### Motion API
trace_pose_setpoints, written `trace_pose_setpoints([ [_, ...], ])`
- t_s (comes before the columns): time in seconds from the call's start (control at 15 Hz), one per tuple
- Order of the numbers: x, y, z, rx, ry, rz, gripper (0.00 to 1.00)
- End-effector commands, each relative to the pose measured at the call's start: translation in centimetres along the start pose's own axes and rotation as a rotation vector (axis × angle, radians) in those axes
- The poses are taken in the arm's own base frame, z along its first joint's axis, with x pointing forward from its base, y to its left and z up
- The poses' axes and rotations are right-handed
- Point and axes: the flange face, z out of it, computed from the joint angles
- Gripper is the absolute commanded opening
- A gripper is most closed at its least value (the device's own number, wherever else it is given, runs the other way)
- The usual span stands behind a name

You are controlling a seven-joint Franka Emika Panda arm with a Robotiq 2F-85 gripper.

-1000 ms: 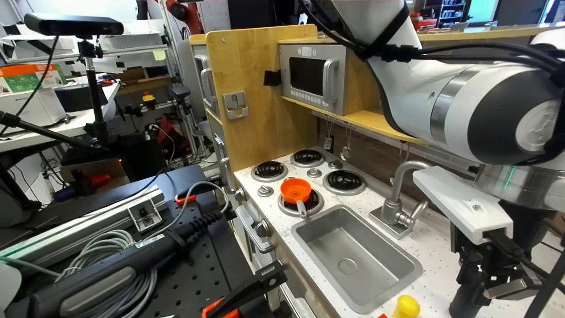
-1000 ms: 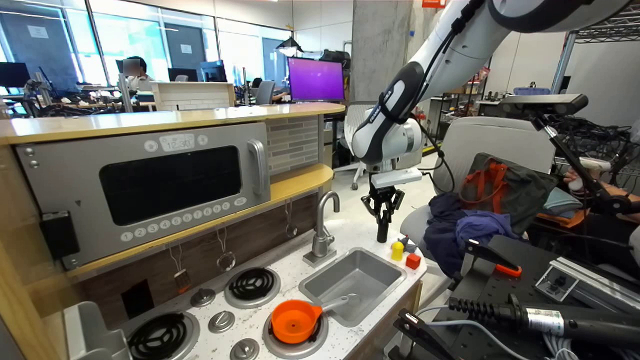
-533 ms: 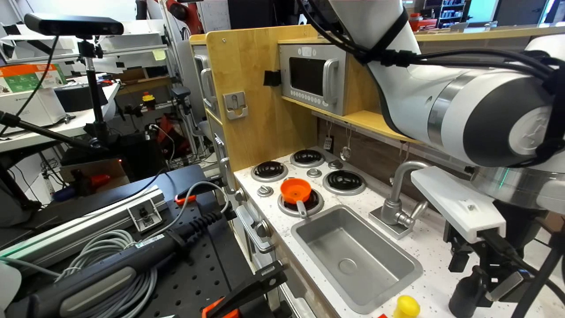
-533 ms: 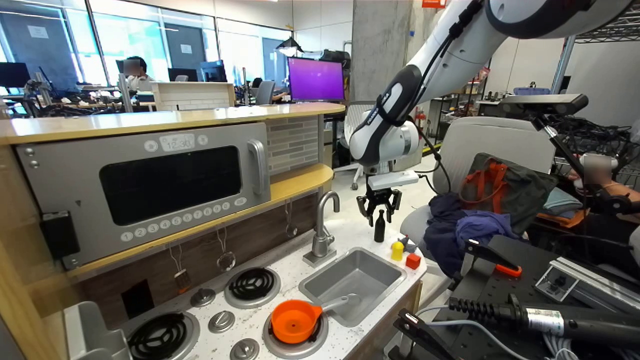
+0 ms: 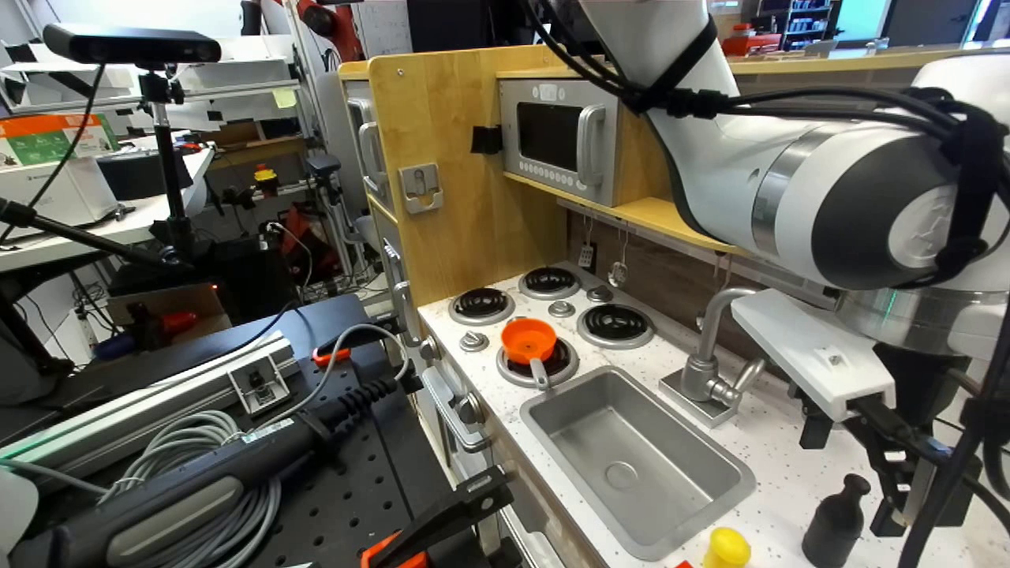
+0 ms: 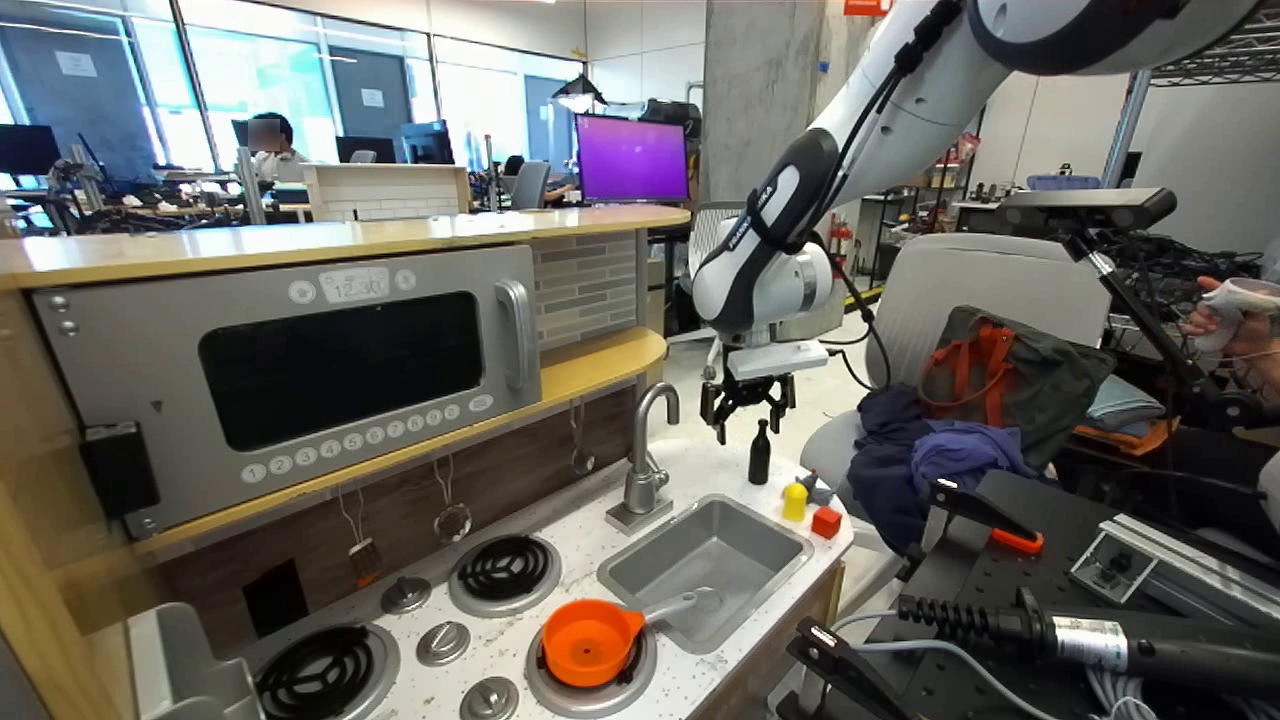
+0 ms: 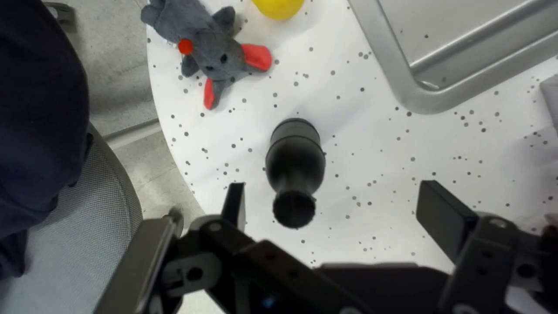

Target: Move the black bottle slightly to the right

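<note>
The black bottle stands upright on the white speckled counter, past the sink's far end in an exterior view. My gripper hangs above it with its fingers spread wide. From that side it sits a little toward the faucet, and the fingertips are a little below the bottle's top. In the wrist view the bottle shows its round cap between the spread fingers of the gripper, closer to the left one. Neither finger touches the bottle in that view.
A yellow object, a red block and a grey plush mouse lie near the bottle. The counter's rounded edge is close by. The sink and faucet stand alongside. An orange pan rests on a burner.
A second ago my gripper was closed around the bottle's upper part. It has since opened, let go, risen and drifted toward the faucet side. The bottle has stayed standing on the counter.
</note>
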Motion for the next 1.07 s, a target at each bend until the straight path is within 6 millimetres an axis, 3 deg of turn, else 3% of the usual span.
trace_pose_setpoints([
  [0.0,-1.2,-0.3,-1.8,-0.011,0.050,-0.015,1.00],
  [0.47,-6.8,-0.7,-4.2,-0.034,0.103,-0.135,1.00],
  [1.0,-16.0,-3.2,-8.7,0.018,0.063,-0.357,1.00],
])
